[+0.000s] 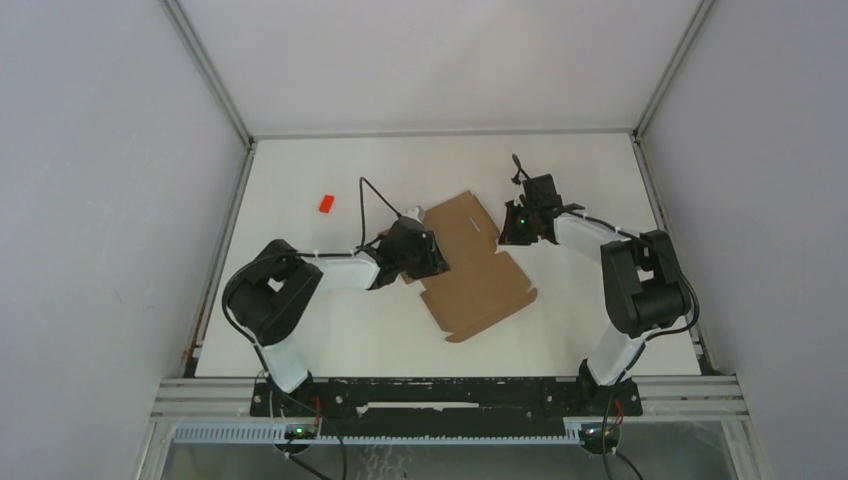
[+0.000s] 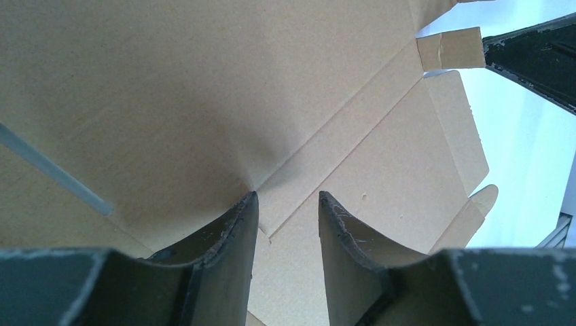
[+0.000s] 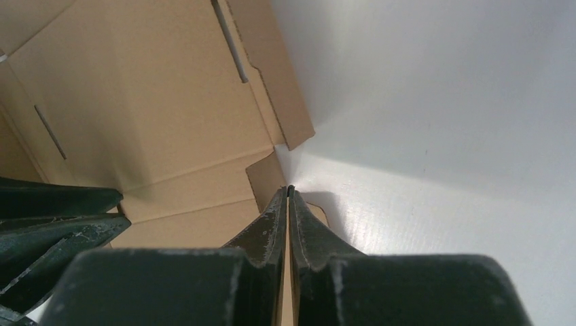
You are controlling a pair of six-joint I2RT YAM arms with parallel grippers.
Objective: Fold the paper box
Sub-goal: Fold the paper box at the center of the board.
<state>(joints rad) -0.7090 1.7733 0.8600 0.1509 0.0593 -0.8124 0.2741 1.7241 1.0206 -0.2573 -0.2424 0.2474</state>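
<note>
Brown cardboard paper box [image 1: 480, 292], creased and slitted, on white table [image 1: 300, 170].

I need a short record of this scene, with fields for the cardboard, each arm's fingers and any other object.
paper box: brown die-cut sheet, spread unfolded on the white table
left fingers: open, over the sheet's left part, beside a crease
right fingers: shut, empty, beside a small tab at the sheet's right edge
other: red block, apart from the sheet, at the far left
</note>
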